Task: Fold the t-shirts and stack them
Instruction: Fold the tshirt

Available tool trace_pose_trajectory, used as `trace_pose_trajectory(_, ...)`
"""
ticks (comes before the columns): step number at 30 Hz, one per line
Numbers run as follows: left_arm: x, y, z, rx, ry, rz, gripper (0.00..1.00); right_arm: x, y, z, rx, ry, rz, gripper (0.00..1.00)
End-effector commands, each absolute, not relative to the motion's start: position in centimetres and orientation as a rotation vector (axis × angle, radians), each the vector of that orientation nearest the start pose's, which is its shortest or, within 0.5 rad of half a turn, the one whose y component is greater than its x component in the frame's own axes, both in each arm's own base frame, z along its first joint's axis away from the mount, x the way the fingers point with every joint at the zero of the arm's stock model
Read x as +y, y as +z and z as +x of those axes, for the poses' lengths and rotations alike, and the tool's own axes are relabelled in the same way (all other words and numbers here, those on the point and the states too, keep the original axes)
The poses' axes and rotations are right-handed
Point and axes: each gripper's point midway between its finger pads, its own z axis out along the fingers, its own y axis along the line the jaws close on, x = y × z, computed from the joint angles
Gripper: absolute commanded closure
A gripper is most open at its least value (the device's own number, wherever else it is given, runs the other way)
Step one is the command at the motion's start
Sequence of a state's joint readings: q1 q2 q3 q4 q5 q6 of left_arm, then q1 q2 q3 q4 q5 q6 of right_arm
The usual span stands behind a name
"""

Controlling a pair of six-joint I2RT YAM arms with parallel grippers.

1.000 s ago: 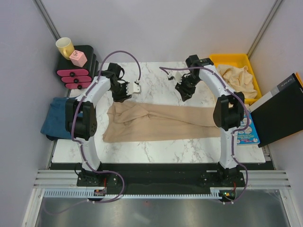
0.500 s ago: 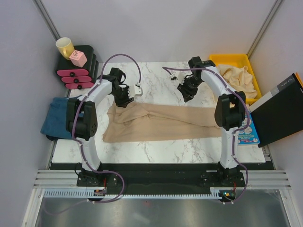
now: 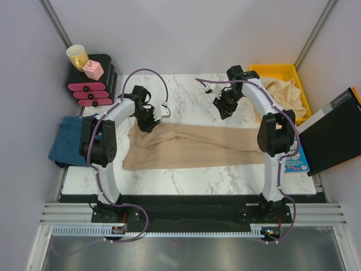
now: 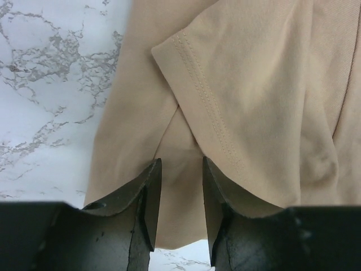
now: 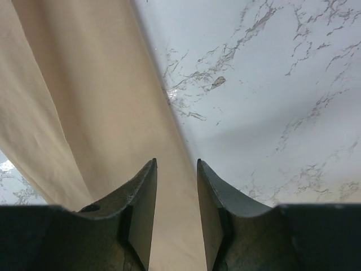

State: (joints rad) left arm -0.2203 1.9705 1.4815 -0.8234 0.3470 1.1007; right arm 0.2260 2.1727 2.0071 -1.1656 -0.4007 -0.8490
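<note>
White marble table (image 3: 186, 175) between grey walls (image 3: 186, 34), tan t-shirt (image 3: 192, 148) stretched across its middle, left gripper (image 4: 181, 169) and right gripper (image 5: 176, 169) narrowly parted, empty, over its far edge, teal t-shirt (image 3: 65, 138) at left partly hidden by the arm

One spread tan t-shirt (image 3: 192, 148), one tan heap (image 3: 285, 93), one teal-blue t-shirt (image 3: 66, 140), one yellow bin (image 3: 273, 69), one mug (image 3: 76, 55).
</note>
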Motion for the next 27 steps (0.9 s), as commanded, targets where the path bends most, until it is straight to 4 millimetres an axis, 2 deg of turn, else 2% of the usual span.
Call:
trace_pose_trajectory(1, -13.0, 5.8, 39.0, 2.086, -0.363, 1.694, 0.59, 14.0, 13.5, 43.9, 2.258, 0.373, -1.463, 0.59)
trace_pose_trajectory(4, -13.3, 5.3, 37.2, 2.097, -0.436, 1.699, 0.60, 13.9, 13.8, 44.1, 2.249, 0.357, -1.462, 0.58)
trace_pose_trajectory(5, -13.2, 4.4, 35.9, 2.118, -0.461, 1.722, 0.60, 13.8, 13.9, 44.1, 2.252, 0.354, -1.461, 0.59)
trace_pose_trajectory(8, -13.0, 4.0, 34.4, 2.127, -0.471, 1.742, 0.65, 13.7, 14.0, 44.0, 2.252, 0.347, -1.458, 0.59)
trace_pose_trajectory(12, -13.2, 5.5, 33.5, 2.088, -0.475, 1.730, 0.70, 13.5, 13.9, 43.6, 2.261, 0.341, -1.466, 0.59)
trace_pose_trajectory(20, -12.5, 8.1, 31.9, 2.022, -0.407, 1.746, 0.71, 13.4, 13.7, 43.3, 2.274, 0.351, -1.456, 0.59)
trace_pose_trajectory(23, -12.5, 7.9, 30.7, 2.036, -0.447, 1.754, 0.71, 13.4, 13.6, 43.4, 2.277, 0.348, -1.457, 0.59)
trace_pose_trajectory(27, -12.2, 6.6, 29.2, 2.088, -0.500, 1.757, 0.71, 13.3, 13.6, 43.4, 2.277, 0.335, -1.464, 0.59)
